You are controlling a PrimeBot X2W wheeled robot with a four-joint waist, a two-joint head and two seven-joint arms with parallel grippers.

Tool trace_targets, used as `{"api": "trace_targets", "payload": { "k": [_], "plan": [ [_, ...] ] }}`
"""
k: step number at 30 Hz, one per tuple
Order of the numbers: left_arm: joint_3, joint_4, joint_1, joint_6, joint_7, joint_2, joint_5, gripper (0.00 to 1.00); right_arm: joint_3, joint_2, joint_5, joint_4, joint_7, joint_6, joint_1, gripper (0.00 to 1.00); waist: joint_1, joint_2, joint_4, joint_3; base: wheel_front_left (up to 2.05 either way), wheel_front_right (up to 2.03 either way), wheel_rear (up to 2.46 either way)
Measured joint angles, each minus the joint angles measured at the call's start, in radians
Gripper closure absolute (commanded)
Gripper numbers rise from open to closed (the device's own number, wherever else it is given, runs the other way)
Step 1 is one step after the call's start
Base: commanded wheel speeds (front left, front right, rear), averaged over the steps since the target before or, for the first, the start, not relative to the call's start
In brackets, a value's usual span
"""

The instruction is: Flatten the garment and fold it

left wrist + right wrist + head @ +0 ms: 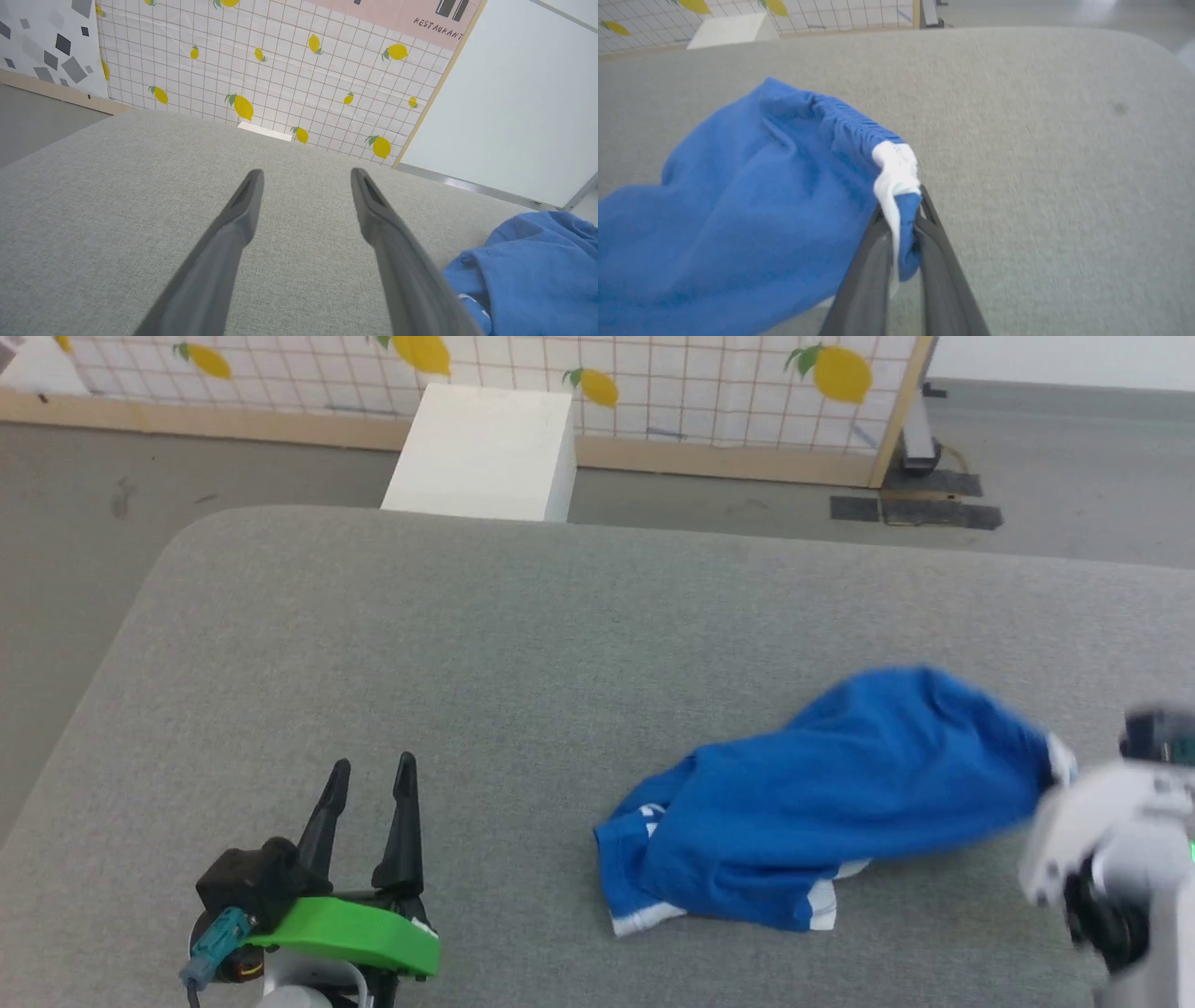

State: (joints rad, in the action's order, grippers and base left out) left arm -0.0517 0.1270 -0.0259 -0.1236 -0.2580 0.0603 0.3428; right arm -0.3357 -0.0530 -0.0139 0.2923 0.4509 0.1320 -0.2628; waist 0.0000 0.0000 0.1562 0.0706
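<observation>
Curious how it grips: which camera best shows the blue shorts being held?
Right wrist view: the right gripper pinches the shorts by the waistband, close up. Head view shows them whole, the grip blurred; left wrist view, an edge.

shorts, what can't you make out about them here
- Head view: blurred pale right arm hides the grasp on the shorts.
- Left wrist view: shorts cut by right and bottom edges.
- Right wrist view: leg ends run off the left edge; white tag too blurred to read.
</observation>
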Motion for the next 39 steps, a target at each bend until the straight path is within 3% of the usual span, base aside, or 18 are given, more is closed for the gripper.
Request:
{"api": "trace_targets", "payload": {
  "k": [5,6,7,8,13,16,19,23,27,30,34,35,36,39],
  "plan": [
    [0.0,0.002,0.003,0.0,0.0,-0.001,0.0,0.0,-0.037,0.002,-0.095,-0.008,0.077,0.0,0.169,1.0,0.0,0.0,-0.022,-0.012,0.0,0.0,0.0],
    [0.0,0.004,0.004,0.0,0.0,-0.001,0.001,0.0,-0.042,0.003,-0.119,-0.012,0.063,0.0,0.184,0.75,0.0,0.0,-0.025,-0.011,0.0,0.0,0.0],
    [0.0,0.007,0.005,0.0,0.0,-0.001,0.002,0.0,-0.042,0.003,-0.147,-0.015,0.041,0.0,0.188,0.32,0.0,0.0,-0.029,-0.011,0.0,0.0,0.0],
    [-0.001,0.011,0.006,0.0,0.0,0.0,0.002,0.0,-0.043,0.003,-0.168,-0.02,0.016,0.0,0.187,0.0,0.0,0.0,-0.031,-0.011,0.0,0.0,0.0],
    [-0.028,0.026,0.004,0.0,0.0,0.001,0.022,0.0,-0.074,0.003,-0.238,-0.04,-0.19,0.0,0.18,0.0,0.0,0.0,-0.046,-0.015,0.0,0.0,0.0],
    [-0.067,0.048,-0.015,0.0,0.027,0.006,0.06,0.0,-0.095,0.003,-0.236,-0.039,-0.253,0.0,0.18,0.0,0.0,0.0,-0.057,-0.018,0.0,0.0,0.0],
    [-0.129,0.078,-0.071,0.0,0.137,0.011,0.081,0.0,-0.108,0.003,-0.226,-0.037,-0.269,0.0,0.18,0.0,0.0,0.0,-0.066,-0.02,0.0,0.0,0.0],
    [-0.202,0.163,-0.159,0.002,0.424,0.014,0.104,0.0,-0.106,0.003,-0.222,-0.037,-0.272,0.0,0.18,0.0,0.0,0.0,-0.076,-0.016,0.0,0.0,0.0],
    [-0.265,0.229,-0.214,0.032,0.66,0.025,0.098,0.0,-0.087,0.003,-0.222,-0.032,-0.273,0.0,0.175,0.0,0.0,0.0,-0.094,-0.007,0.0,0.0,0.0],
    [-0.297,0.251,-0.231,0.031,0.745,0.028,0.099,0.0,-0.072,0.003,-0.225,-0.022,-0.277,0.0,0.171,0.0,0.0,0.0,-0.11,0.002,0.0,0.0,0.0],
    [-0.329,0.26,-0.231,0.025,0.781,0.027,0.108,0.0,-0.07,0.003,-0.226,-0.011,-0.29,0.0,0.17,0.0,0.0,0.0,-0.128,0.018,0.0,0.0,0.0],
    [-0.333,0.262,-0.231,0.021,0.782,0.027,0.109,0.56,-0.069,0.003,-0.226,-0.008,-0.294,0.0,0.169,0.0,0.0,0.0,-0.132,0.021,0.0,0.0,0.0],
    [-0.333,0.261,-0.231,0.019,0.778,0.027,0.11,1.0,-0.069,0.003,-0.226,-0.007,-0.295,0.0,0.169,0.0,0.0,0.0,-0.135,0.024,0.0,0.0,0.0],
    [-0.327,0.263,-0.23,0.019,0.746,0.028,0.117,1.0,-0.069,0.003,-0.226,-0.002,-0.302,0.0,0.168,0.0,0.0,0.0,-0.141,0.033,0.0,0.0,0.0]
  ]
}}
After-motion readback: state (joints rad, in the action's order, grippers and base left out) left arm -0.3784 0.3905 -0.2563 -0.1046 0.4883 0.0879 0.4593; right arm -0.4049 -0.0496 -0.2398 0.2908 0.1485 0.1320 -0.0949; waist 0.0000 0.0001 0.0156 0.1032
